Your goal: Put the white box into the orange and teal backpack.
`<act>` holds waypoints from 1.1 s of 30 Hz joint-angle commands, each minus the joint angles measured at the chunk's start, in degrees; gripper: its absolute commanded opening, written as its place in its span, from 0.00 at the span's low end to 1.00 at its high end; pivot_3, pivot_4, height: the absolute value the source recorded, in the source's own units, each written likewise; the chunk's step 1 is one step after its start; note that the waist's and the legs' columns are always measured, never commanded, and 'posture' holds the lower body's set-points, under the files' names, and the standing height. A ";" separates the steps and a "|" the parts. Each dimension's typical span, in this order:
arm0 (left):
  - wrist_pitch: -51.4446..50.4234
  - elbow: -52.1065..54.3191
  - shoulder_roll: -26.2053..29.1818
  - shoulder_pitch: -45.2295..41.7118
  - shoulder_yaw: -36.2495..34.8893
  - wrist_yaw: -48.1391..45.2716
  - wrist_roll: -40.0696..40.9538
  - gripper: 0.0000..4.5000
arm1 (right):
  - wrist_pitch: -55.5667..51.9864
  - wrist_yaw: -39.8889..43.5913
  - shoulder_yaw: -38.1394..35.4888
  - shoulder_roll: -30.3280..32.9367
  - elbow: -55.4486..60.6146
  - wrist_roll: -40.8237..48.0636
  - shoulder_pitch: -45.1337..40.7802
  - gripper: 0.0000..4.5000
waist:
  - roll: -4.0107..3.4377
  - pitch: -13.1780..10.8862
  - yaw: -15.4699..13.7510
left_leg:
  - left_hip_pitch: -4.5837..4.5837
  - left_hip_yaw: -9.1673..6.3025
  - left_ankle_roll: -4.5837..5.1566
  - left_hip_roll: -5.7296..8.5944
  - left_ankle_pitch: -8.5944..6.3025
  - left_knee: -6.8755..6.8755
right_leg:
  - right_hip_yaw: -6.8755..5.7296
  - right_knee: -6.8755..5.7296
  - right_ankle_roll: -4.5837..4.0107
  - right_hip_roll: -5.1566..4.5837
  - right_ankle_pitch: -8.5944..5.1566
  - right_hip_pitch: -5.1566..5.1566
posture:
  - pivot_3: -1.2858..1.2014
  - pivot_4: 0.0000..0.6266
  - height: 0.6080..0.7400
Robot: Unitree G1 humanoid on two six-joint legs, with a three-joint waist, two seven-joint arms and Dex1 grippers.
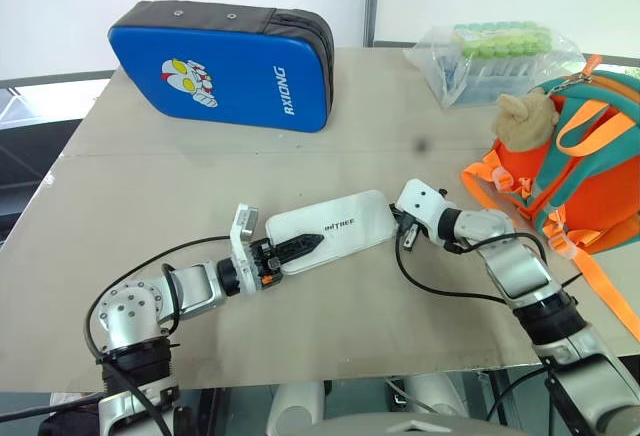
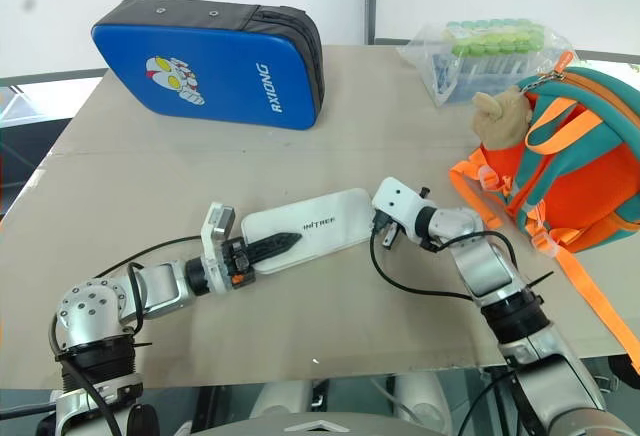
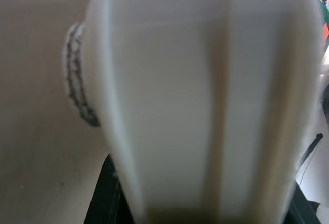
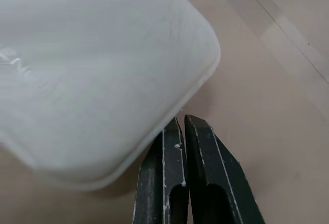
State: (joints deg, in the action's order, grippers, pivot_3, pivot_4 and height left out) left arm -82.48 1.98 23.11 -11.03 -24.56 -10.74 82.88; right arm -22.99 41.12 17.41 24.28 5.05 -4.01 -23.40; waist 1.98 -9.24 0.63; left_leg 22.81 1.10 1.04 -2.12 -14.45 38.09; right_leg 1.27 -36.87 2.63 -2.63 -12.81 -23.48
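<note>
- A big tan table (image 1: pixel 200 156) takes up most of the frame.
- A big blue padded case (image 1: pixel 225 66) with a cartoon hero on it lies at the upper left.
- The orange and teal backpack (image 1: pixel 590 171) sits at the right edge, and a tan plush toy (image 1: pixel 525 118) hangs on its upper left side.
- A clear bag of green-capped tubes (image 1: pixel 495 56) lies at the top right, just behind the backpack.
- The white box (image 1: pixel 345 224) lies flat in the middle of the frame, well apart from the backpack.
- The left gripper (image 1: pixel 300 248) is at the box's lower left end. One black finger lies on top of the box, and the claw is closed on that end.
- The right gripper (image 4: pixel 183 126) is at the box's right end. Its two fingers are pressed together, holding nothing, right at the box's corner.
</note>
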 commanded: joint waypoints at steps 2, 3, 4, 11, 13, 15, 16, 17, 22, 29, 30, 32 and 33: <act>2.01 5.49 1.10 2.01 1.03 0.80 2.94 0.24 | -8.10 0.30 -10.84 3.53 15.56 6.67 4.24 0.00 | 0.00 -0.02 -0.13 | 0.02 0.01 0.00 0.00 0.00 0.00 | 0.00 0.02 0.00 -0.03 0.00 -0.01 | 0.52 0.24 1.00; 2.50 6.45 1.41 2.30 1.17 0.75 3.63 0.24 | -11.95 0.37 -14.49 3.57 19.04 10.11 5.47 0.00 | 0.00 -0.02 -0.22 | 0.07 -0.02 0.00 0.00 0.00 0.00 | -0.03 0.04 0.00 -0.05 0.00 -0.02 | 0.52 0.24 1.00; 3.18 7.17 1.66 2.43 1.21 0.69 4.04 0.24 | -14.87 0.30 -17.78 3.68 22.71 13.09 6.77 0.05 | 0.00 -0.02 -0.22 | 0.10 0.00 0.00 -0.01 0.00 -0.01 | -0.02 0.06 0.01 -0.07 0.00 -0.03 | 0.52 0.24 1.00; 6.36 9.07 5.55 -0.37 2.54 -2.93 5.67 0.24 | -41.57 -2.38 -48.49 3.40 49.88 41.26 17.99 0.68 | -0.06 -0.08 -0.83 | 0.12 -0.10 0.00 -0.01 -0.01 -0.16 | -0.13 0.08 0.00 -0.03 -0.01 -0.11 | 0.52 0.24 1.00; 6.68 8.59 6.54 -2.11 3.26 -4.25 6.14 0.24 | -46.46 -3.39 -56.29 4.44 53.90 49.24 22.39 0.87 | -0.04 -0.08 -1.32 | 0.12 -0.10 0.01 -0.01 -0.01 -0.18 | -0.16 0.10 -0.01 -0.03 -0.02 -0.10 | 0.52 0.24 1.00; 6.76 8.59 7.67 -4.30 4.15 -5.97 6.51 0.24 | -49.05 -7.63 -65.93 4.52 54.87 55.17 26.77 1.00 | -0.08 -0.10 -1.38 | 0.12 -0.05 0.01 -0.01 -0.01 -0.18 | -0.15 0.13 -0.01 -0.03 -0.03 -0.10 | 0.52 0.24 1.00; 6.75 8.74 8.27 -5.38 4.77 -7.12 6.18 0.24 | -49.74 -9.67 -69.92 4.98 54.92 57.10 28.40 1.00 | -0.07 -0.11 -1.48 | 0.13 -0.01 0.01 0.00 -0.01 -0.17 | -0.11 0.13 -0.01 -0.06 -0.03 -0.10 | 0.52 0.24 1.00; 6.98 8.92 8.79 -6.40 5.46 -8.34 5.44 0.24 | -50.35 -12.42 -73.36 5.20 54.44 60.14 29.62 1.00 | -0.06 -0.10 -1.42 | 0.15 0.04 0.01 0.04 -0.01 -0.14 | -0.08 0.16 0.00 -0.09 -0.03 -0.10 | 0.52 0.24 1.00; 8.60 9.46 9.57 -10.59 8.88 -11.51 2.03 0.24 | -53.48 -24.34 -75.83 8.31 50.39 61.94 28.44 1.00 | -0.05 -0.12 -1.07 | 0.11 0.15 0.02 0.06 -0.01 -0.11 | 0.06 0.18 0.00 -0.08 -0.02 -0.10 | 0.52 0.24 1.00; 10.36 10.71 9.81 -11.59 10.52 -12.22 0.80 0.24 | -48.08 -37.19 -58.56 9.01 37.95 50.51 13.52 1.00 | -0.09 -0.15 0.20 | 0.13 0.13 0.03 0.04 -0.01 -0.17 | 0.10 0.18 0.00 -0.01 -0.02 -0.14 | 0.52 0.24 1.00; 10.66 11.21 10.06 -11.11 10.46 -12.33 0.51 0.24 | -45.53 -38.33 -54.93 9.93 35.04 46.65 11.63 1.00 | -0.08 -0.16 0.30 | 0.14 0.12 0.03 0.05 -0.01 -0.21 | 0.11 0.19 0.00 -0.01 -0.03 -0.16 | 0.52 0.24 1.00; 11.77 12.19 10.16 -9.97 9.63 -11.67 0.45 0.24 | -40.45 -39.30 -49.61 10.03 28.10 41.63 6.35 1.00 | -0.10 -0.18 0.29 | 0.20 0.14 0.03 0.07 -0.01 -0.28 | 0.12 0.24 0.01 0.01 -0.03 -0.21 | 0.52 0.24 1.00; 12.19 12.46 10.08 -9.45 9.34 -11.10 0.70 0.24 | -38.97 -39.32 -47.82 10.11 25.90 40.07 4.86 1.00 | -0.11 -0.19 0.27 | 0.19 0.16 0.03 0.07 -0.01 -0.31 | 0.14 0.28 0.01 0.03 -0.03 -0.22 | 0.52 0.24 1.00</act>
State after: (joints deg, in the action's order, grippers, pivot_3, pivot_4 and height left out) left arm -72.07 11.60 32.97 -20.47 -13.30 -21.38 82.69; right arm -65.93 2.69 -32.01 33.50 32.76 39.27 -17.19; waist 1.87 -9.43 0.90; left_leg 23.02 1.27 1.07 -2.04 -14.46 37.75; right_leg 1.43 -36.58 2.67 -2.60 -12.86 -23.71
